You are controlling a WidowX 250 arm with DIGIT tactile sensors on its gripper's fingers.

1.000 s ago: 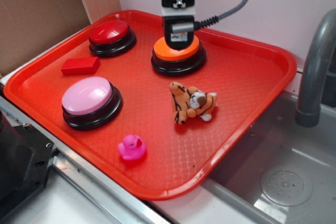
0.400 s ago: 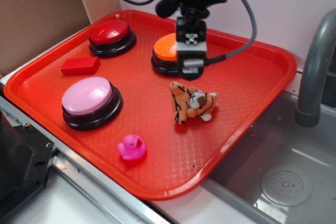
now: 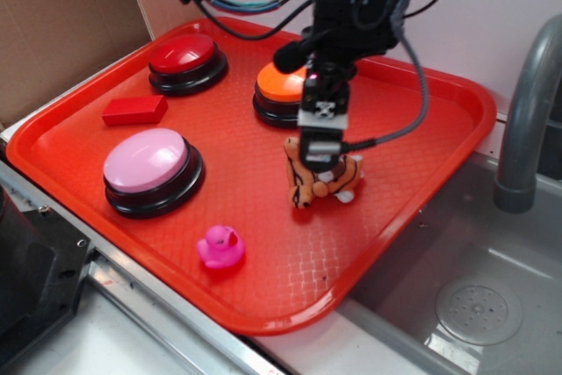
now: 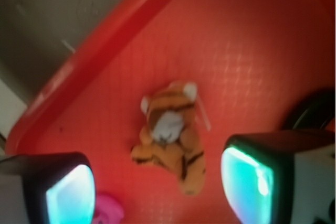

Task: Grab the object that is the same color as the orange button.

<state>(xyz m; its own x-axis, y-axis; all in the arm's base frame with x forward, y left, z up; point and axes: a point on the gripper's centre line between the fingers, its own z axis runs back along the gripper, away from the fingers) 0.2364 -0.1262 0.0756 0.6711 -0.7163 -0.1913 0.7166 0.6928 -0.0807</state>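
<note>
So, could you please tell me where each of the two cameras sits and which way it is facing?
Exterior: off the robot, raised at the tray's near corner, looking obliquely down; shows the arm and gripper above the plush tiger, with the orange button behind.
Wrist: on the arm, looking down between two spread fingertips at the tiger.
Shared: tiger, tray, pink duck.

The arm comes down from the top of the exterior view, with black links and loose cables around the wrist. The hand points straight down, low over the surface. In the wrist view its two fingers stand wide apart, one at each lower corner, and nothing is held between them.
</note>
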